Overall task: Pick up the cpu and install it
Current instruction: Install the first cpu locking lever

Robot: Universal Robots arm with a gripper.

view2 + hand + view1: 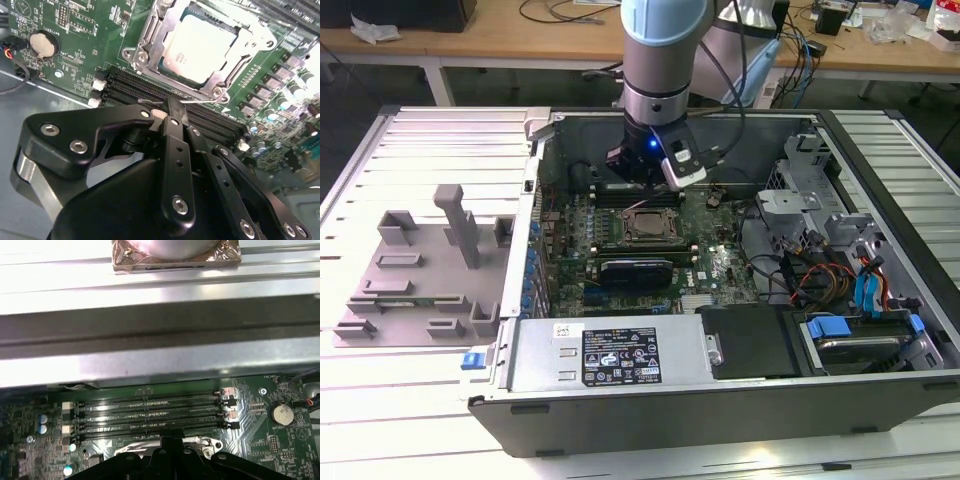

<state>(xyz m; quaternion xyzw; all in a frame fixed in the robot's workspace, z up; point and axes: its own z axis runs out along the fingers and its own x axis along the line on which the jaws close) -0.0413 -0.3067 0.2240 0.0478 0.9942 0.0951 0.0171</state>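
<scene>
cpu (200, 47) seated in its socket (150, 37); install step near done.
gripper (172, 112) hangs beside it, fingers together, holding nothing; next likely the latch.

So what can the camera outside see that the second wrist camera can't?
The exterior view alone shows the whole black computer case, the grey plastic tray with upright blocks at that view's left, the blue and grey robot arm and the wooden desks behind. The second wrist view alone shows the black metal pincer up close, its fingers together. Both show the green motherboard and the shiny silver square cpu sitting in its socket.
</scene>
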